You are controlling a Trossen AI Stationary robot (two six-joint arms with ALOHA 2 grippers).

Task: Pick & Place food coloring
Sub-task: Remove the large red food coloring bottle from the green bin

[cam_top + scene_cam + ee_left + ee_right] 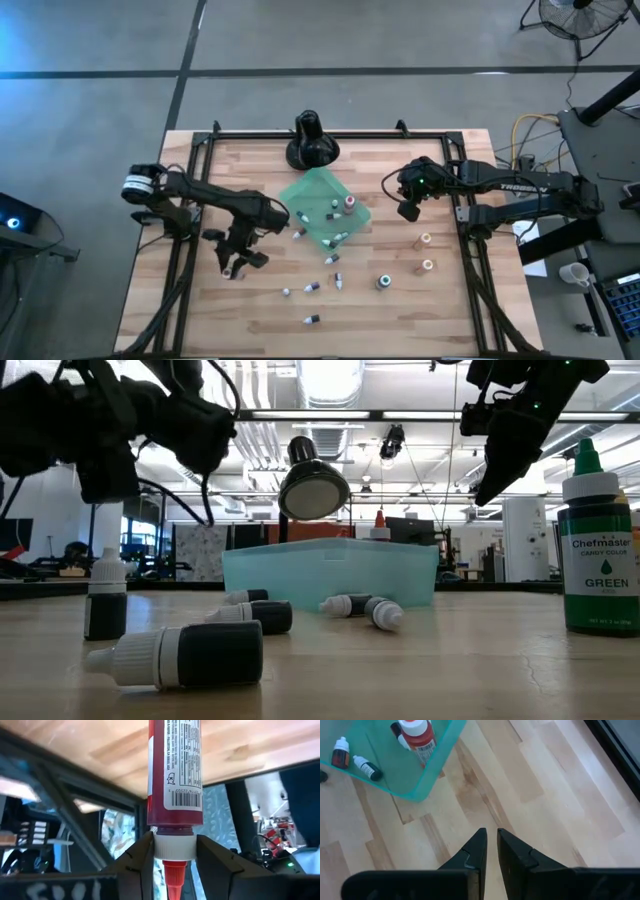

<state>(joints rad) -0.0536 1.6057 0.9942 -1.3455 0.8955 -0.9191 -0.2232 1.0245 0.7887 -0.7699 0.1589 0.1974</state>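
My left gripper [234, 265] hangs over the table's left half, left of the teal tray [322, 235], shut on a red food coloring bottle [175, 770] with a white cap and red tip. In the low view it [100, 430] is well above the tabletop. My right gripper [408, 208] hovers over bare wood right of the tray, shut and empty [491, 834]. A larger red bottle [417, 735] and small bottles [367, 767] are in the tray. Other small bottles [311, 319] lie or stand on the wood near the tray's near side. My left gripper pinches the red bottle by its white cap [173, 847], one finger [140, 860] on each side of it. The bottle lies along the fingers, its body sticking out past their tips. The tabletop shows behind the bottle; its far end is out of the picture.
A black round-based stand [312, 140] is at the table's far edge behind the tray. A green bottle [383, 282] stands upright near the middle front, and two orange-capped bottles [425, 240] stand right of the tray. A black frame rail [465, 215] borders the wood.
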